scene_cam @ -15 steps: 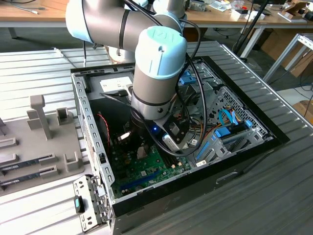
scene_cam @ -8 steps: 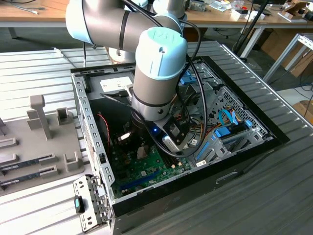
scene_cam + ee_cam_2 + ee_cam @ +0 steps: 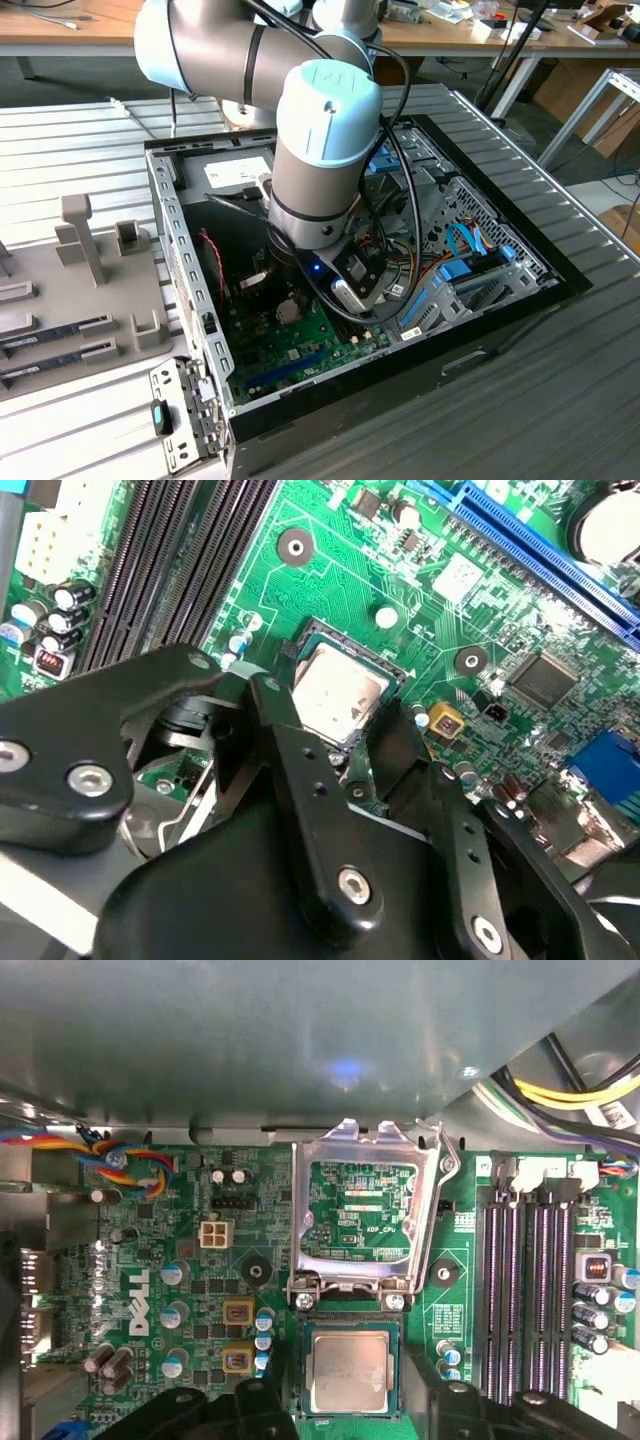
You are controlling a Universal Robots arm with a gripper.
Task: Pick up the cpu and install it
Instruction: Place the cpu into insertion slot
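Black gripper fingers stand spread to either side of the cpu in the second wrist view; I see the jaws parted and holding nothing. I note the cpu, with its pale silvery top, lying flat in the socket on the green motherboard, near the middle of the second wrist frame and at the lower centre of the first wrist frame. I cannot tell whether the fingertips touch the chip's edges. Just above the cpu in the first wrist view, the metal socket lid stands swung up and open. Dark memory slots run along the right of that frame. In the exterior view, the arm reaches down into the open computer case at frame centre.
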